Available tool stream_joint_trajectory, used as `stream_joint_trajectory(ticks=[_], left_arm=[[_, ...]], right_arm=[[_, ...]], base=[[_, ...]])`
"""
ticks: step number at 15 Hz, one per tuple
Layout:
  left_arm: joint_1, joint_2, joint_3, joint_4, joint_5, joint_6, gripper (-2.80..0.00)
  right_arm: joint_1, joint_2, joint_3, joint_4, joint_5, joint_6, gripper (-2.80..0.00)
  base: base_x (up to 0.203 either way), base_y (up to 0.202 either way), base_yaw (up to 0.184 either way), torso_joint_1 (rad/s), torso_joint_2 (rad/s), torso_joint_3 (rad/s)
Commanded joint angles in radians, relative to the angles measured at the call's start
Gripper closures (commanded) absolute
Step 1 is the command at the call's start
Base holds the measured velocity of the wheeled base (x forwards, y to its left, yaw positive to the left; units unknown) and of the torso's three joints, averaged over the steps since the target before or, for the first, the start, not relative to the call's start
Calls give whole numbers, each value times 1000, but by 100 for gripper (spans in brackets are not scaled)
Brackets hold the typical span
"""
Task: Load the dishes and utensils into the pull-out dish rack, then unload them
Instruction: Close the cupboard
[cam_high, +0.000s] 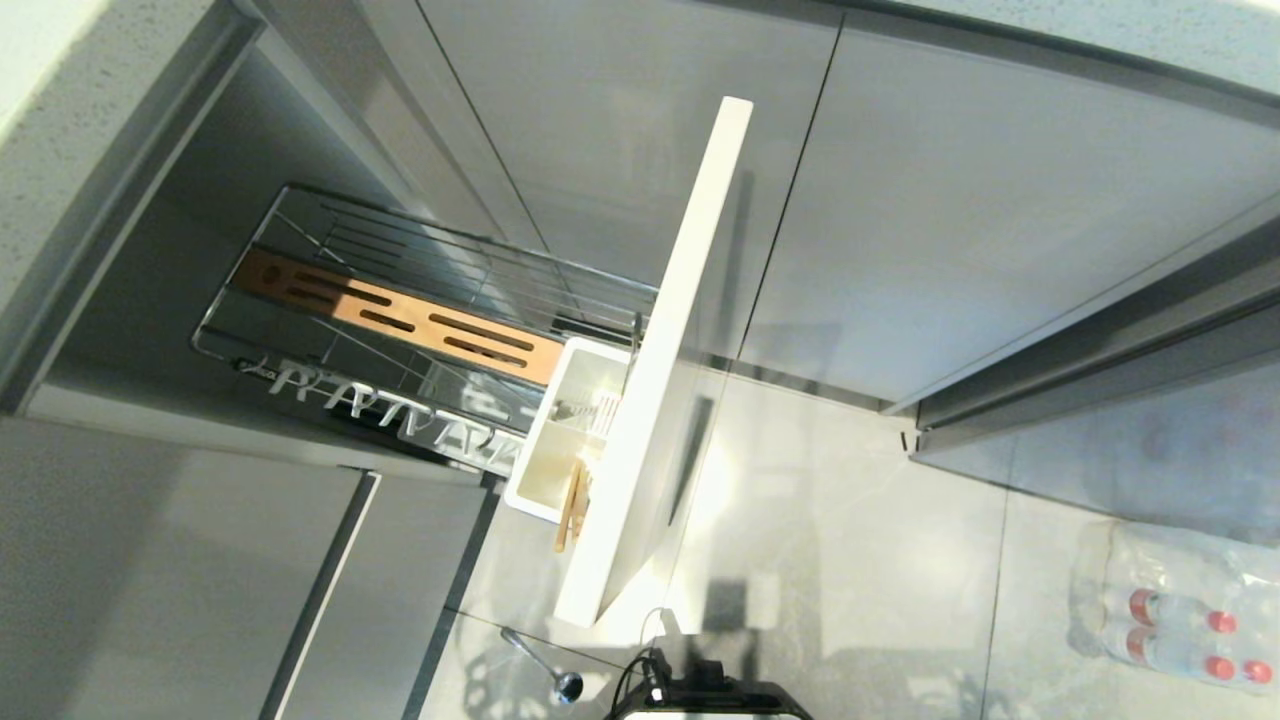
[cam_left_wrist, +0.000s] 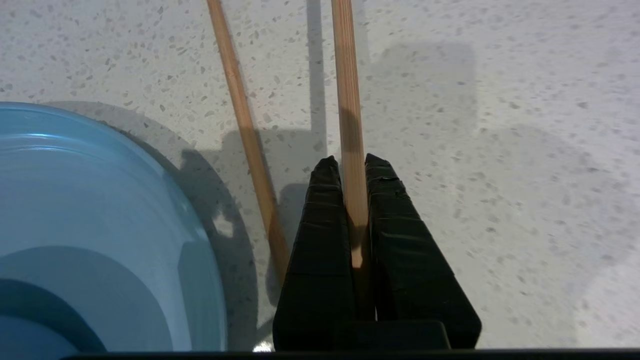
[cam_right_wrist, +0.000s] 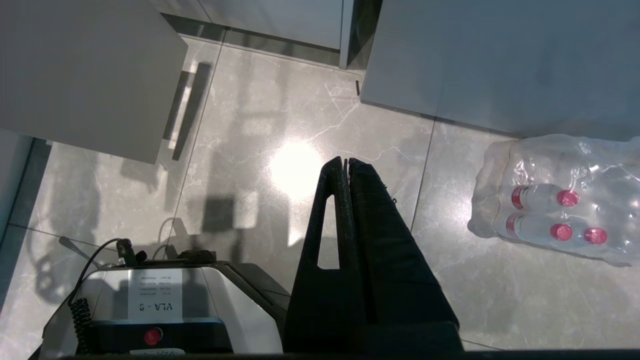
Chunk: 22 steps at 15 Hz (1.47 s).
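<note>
black left gripper (cam_left_wrist: 353, 165) clamped on one chopstick (cam_left_wrist: 346, 100) over the speckled counter (cam_left_wrist: 500, 150); second chopstick (cam_left_wrist: 245, 130) lies beside the blue bowl (cam_left_wrist: 100, 200); likely loading utensils; next, carry it to the rack's white caddy (cam_high: 560, 440); right gripper (cam_right_wrist: 346, 162) parked, closed, empty.

Lighting is bright and comes from overhead, producing a glare patch on the glossy floor (cam_right_wrist: 295, 170) and blown-out whites on the rack panel (cam_high: 670, 400). On the counter (cam_left_wrist: 500, 150), the left gripper (cam_left_wrist: 352, 165) and chopsticks (cam_left_wrist: 347, 100) cast soft-edged shadows. Near objects stay sharp; head-view lines bow at the edges.
</note>
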Motion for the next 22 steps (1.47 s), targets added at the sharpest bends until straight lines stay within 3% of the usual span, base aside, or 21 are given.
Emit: stream_joint_trajectory(ticks=[1,14,15,16,22], left_arm=[[-1,27,0,6,-2,-2,0],[-1,70,-14,9,1,-5,0],[-1,70,-14,9,3,-5,-88],[0,70,-15,8,4,-5,-280],[1,18,-13,7,5,-20,-280]], right_arm=[[0,2,0,0,0,0,0],[1,2,0,0,0,0,0],[0,2,0,0,0,0,0],[0,2,0,0,0,0,0],[0,1,0,0,0,0,0]], base=[[0,0,0,0,0,0],[0,0,0,0,0,0],[0,0,0,0,0,0],[0,0,0,0,0,0],[0,0,0,0,0,0]])
